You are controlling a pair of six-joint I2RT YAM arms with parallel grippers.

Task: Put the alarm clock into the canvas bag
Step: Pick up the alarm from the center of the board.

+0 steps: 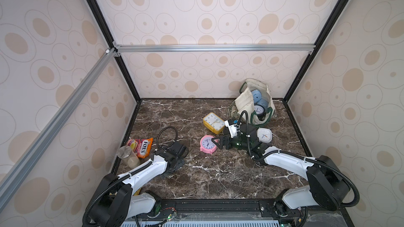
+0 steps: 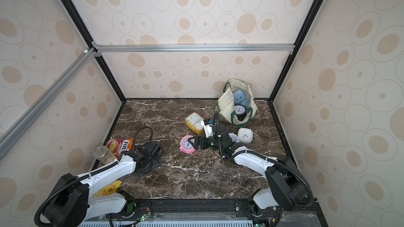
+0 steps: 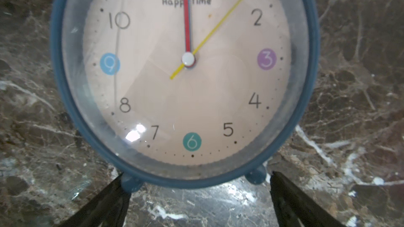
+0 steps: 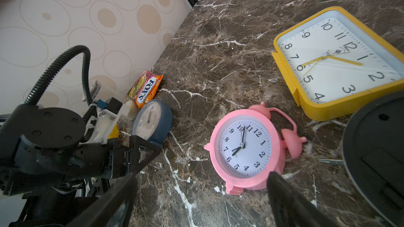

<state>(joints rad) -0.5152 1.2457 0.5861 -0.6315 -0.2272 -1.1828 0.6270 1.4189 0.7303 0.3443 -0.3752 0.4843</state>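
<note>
Spread right jaws; pink alarm clock (image 4: 247, 149) just ahead, flat.

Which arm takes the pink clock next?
Right. The right claw, open, is at the pink alarm clock and nearer the canvas bag; the left claw faces the blue alarm clock.

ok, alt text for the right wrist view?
Pink alarm clock lies face up on the marble table, just ahead of the open right gripper. Yellow square clock beyond it; left arm beside a dark blue clock.
</note>
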